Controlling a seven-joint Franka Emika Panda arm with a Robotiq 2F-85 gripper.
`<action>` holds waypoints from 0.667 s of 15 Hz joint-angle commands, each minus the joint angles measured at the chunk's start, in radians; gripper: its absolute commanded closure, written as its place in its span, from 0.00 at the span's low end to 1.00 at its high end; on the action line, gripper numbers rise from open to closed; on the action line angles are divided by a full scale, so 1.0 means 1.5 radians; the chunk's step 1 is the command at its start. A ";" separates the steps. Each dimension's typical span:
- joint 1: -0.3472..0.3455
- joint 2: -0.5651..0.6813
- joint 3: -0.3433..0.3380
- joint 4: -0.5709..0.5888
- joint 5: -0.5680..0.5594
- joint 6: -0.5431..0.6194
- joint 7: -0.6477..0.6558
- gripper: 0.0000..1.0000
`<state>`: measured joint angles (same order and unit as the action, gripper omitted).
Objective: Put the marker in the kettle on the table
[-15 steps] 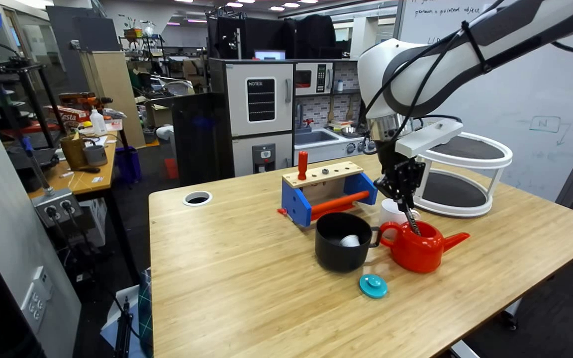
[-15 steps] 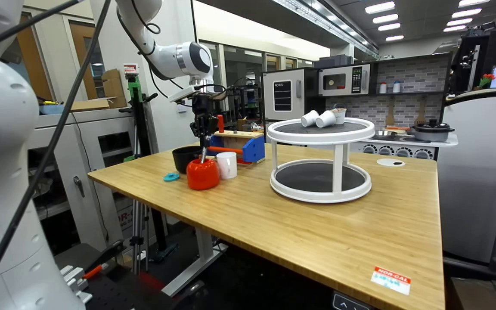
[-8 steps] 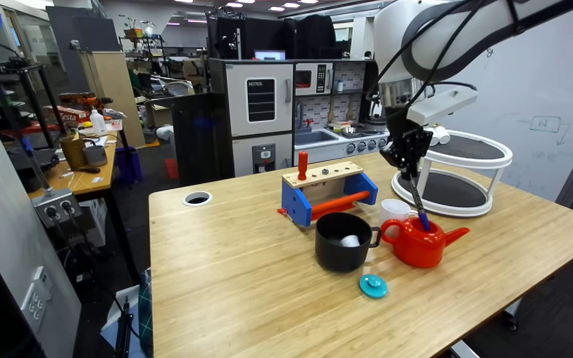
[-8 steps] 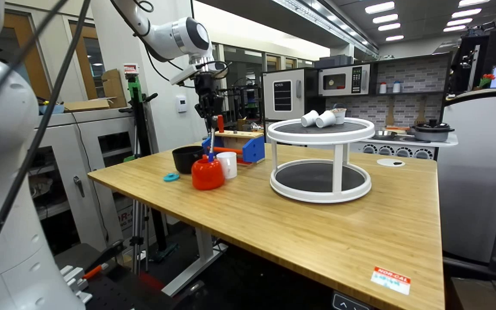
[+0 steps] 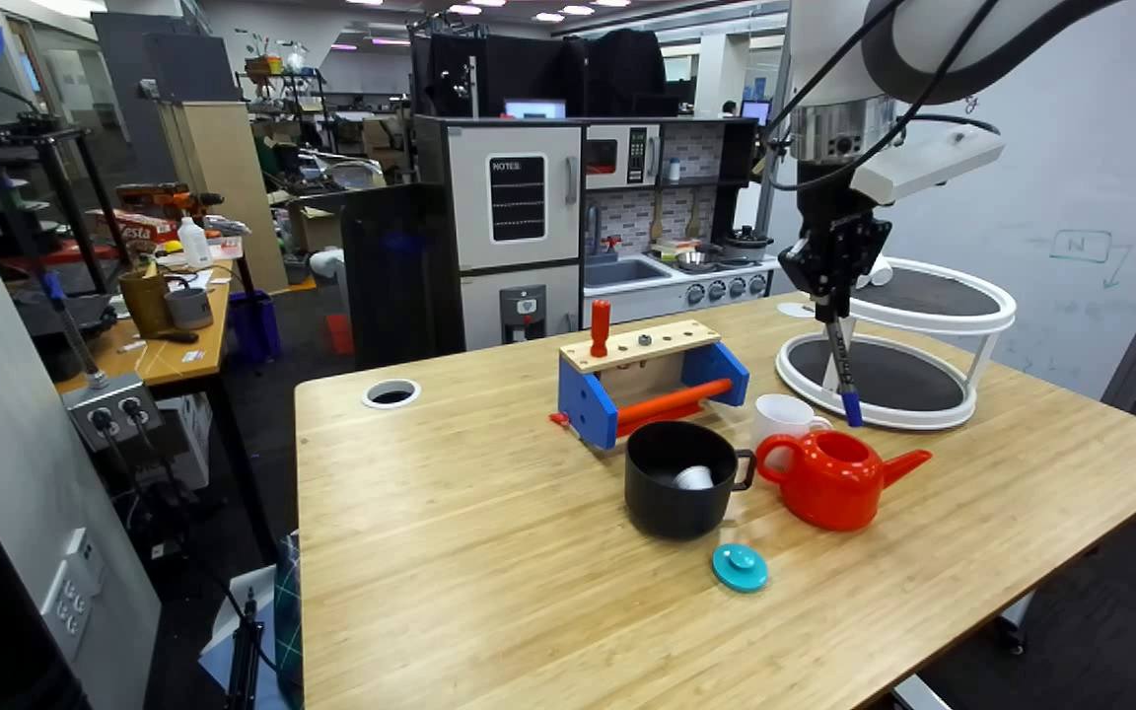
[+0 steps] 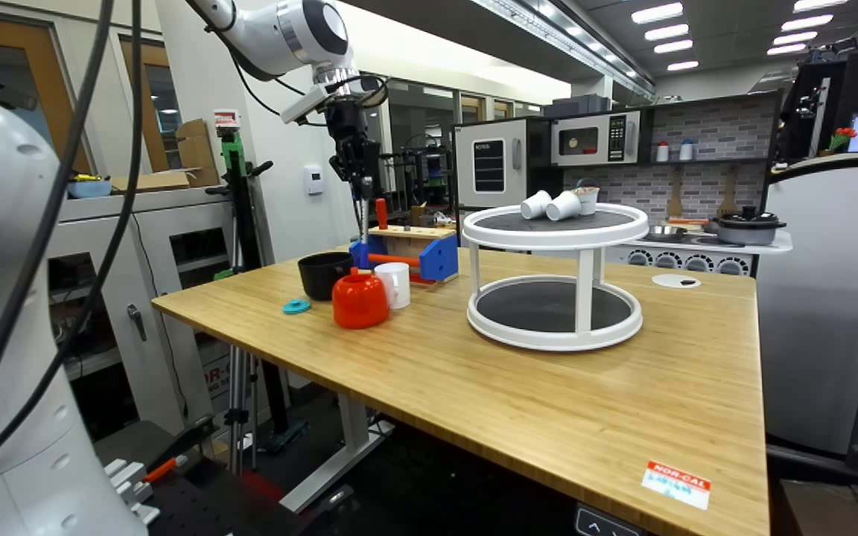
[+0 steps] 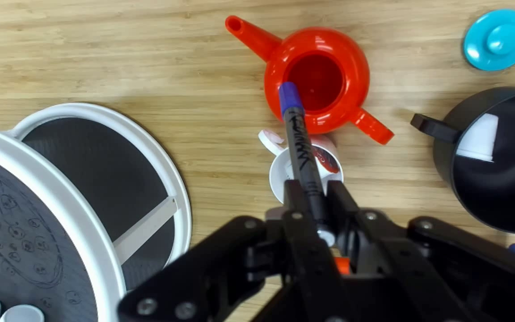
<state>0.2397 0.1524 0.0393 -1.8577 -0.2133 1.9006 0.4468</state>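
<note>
My gripper (image 5: 829, 312) is shut on the upper end of the marker (image 5: 841, 367), a slim grey stick with a blue cap pointing down. The gripper (image 6: 360, 195) and marker (image 6: 365, 227) are above the table (image 5: 489, 602). The red kettle (image 5: 829, 501) stands upright on the table with its top open; it also shows in an exterior view (image 6: 360, 304). In the wrist view, the gripper (image 7: 315, 190) holds the marker (image 7: 301, 143), whose cap overlaps the rim of the kettle (image 7: 353, 85). The marker is outside the kettle, whose visible inside looks empty.
A white mug (image 5: 778, 418) stands close behind the kettle. A black pot (image 5: 674, 508) with a white cup inside stands beside it. A turquoise lid (image 5: 740, 568) lies in front. A toy workbench (image 5: 647, 340) and a white two-tier stand (image 6: 554, 238) are behind.
The marker was inside the kettle one second ago; the gripper has lifted it up and out, and it now hangs above. The kettle shifted slightly early on, then stayed still.
</note>
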 commanded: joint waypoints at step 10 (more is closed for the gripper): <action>-0.013 -0.184 0.069 -0.172 0.104 0.132 -0.154 0.96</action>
<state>0.2399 -0.0735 0.1171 -2.0553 -0.0962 2.0537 0.2847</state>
